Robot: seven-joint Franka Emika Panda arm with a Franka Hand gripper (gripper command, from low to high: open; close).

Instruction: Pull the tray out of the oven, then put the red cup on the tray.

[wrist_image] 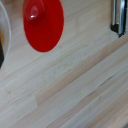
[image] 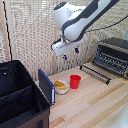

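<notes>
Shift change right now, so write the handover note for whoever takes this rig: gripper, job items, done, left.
Gripper: in the air above the table, nothing in it; it is open.
Tray: out in front of the oven, at the exterior view's right.
Red cup: upright on the wooden table, beside the white bowl of yellow food, apart from the tray; it lies below the wrist camera.
Done: tray looks pulled out.
Left: grasp the cup and set it on the tray.

We see a pale wooden plank tabletop (image: 95, 102) carrying a small red plastic cup (image: 75, 81), a white bowl of yellow food (image: 61, 87), a boxy dark toaster oven (image: 113, 55) and a big black bin (image: 20, 100).
</notes>
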